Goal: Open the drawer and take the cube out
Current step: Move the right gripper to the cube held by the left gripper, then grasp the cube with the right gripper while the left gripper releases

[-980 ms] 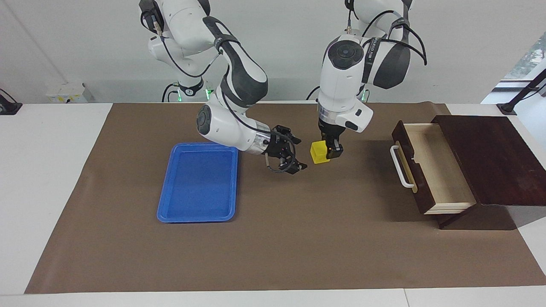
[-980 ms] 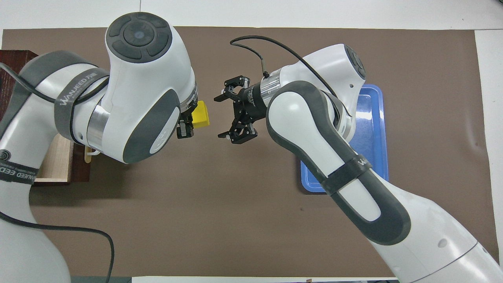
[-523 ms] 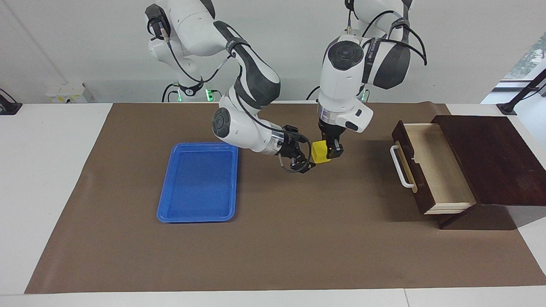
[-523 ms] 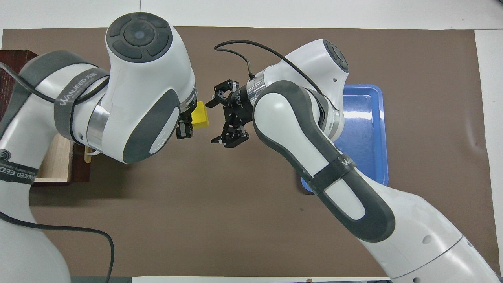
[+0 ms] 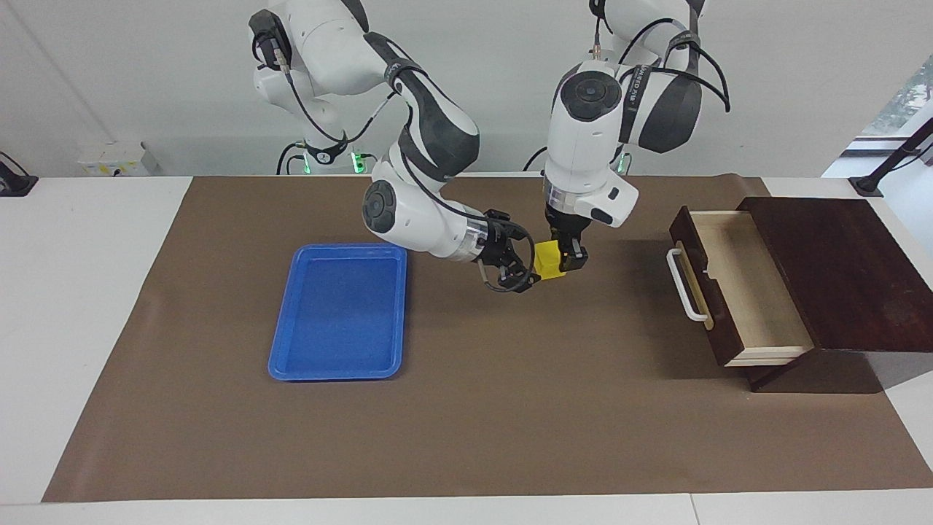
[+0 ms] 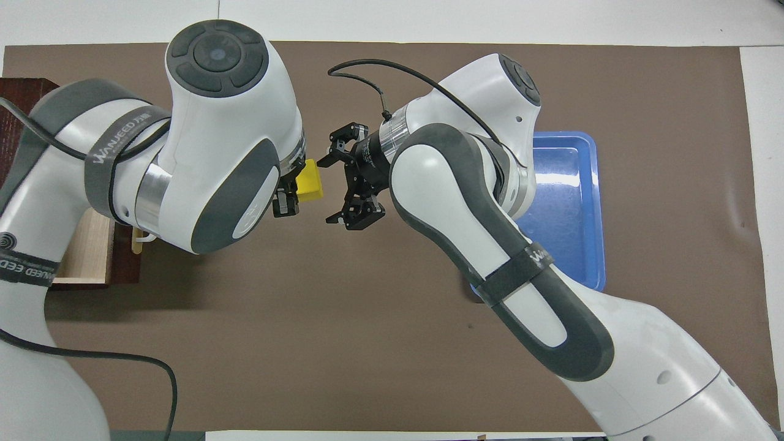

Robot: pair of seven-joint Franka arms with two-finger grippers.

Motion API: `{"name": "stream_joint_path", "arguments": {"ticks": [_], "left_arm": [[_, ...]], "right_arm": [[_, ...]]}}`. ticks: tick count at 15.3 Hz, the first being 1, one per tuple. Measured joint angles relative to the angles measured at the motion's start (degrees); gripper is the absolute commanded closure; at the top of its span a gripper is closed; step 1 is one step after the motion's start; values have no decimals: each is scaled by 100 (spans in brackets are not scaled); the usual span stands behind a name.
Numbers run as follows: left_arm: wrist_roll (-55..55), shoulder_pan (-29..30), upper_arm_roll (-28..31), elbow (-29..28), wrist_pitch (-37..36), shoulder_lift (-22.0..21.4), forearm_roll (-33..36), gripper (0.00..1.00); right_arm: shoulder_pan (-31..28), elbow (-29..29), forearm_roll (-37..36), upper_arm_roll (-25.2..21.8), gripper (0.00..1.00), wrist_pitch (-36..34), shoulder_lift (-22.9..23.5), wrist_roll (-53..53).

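The small yellow cube (image 5: 549, 261) (image 6: 310, 180) hangs in the air over the brown mat, and my left gripper (image 5: 560, 259) (image 6: 294, 191) is shut on it from above. My right gripper (image 5: 530, 268) (image 6: 327, 191) lies sideways right beside the cube, on the side toward the blue tray, open, its tips level with the cube's near face. Whether they touch it I cannot tell. The dark wooden drawer (image 5: 736, 281) (image 6: 92, 245) stands pulled out of its box at the left arm's end of the table. Its pale inside is bare and its white handle (image 5: 686, 285) faces the middle.
A blue plastic tray (image 5: 339, 313) (image 6: 572, 202) lies on the brown mat (image 5: 510, 408) toward the right arm's end of the table, with nothing in it. The dark box (image 5: 838, 270) around the drawer sits at the mat's edge.
My right arm has shifted a little toward the cube, keeping its open gripper beside it. The left gripper has kept the cube in place.
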Motion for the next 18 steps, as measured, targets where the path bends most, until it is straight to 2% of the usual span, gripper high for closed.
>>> {"name": "stream_joint_path", "arguments": {"ticks": [18], "left_arm": [[1,-9,-51,-24,106,8,7,100]], "right_arm": [[124,285,-32,-11,0,-2,109,115]]}}
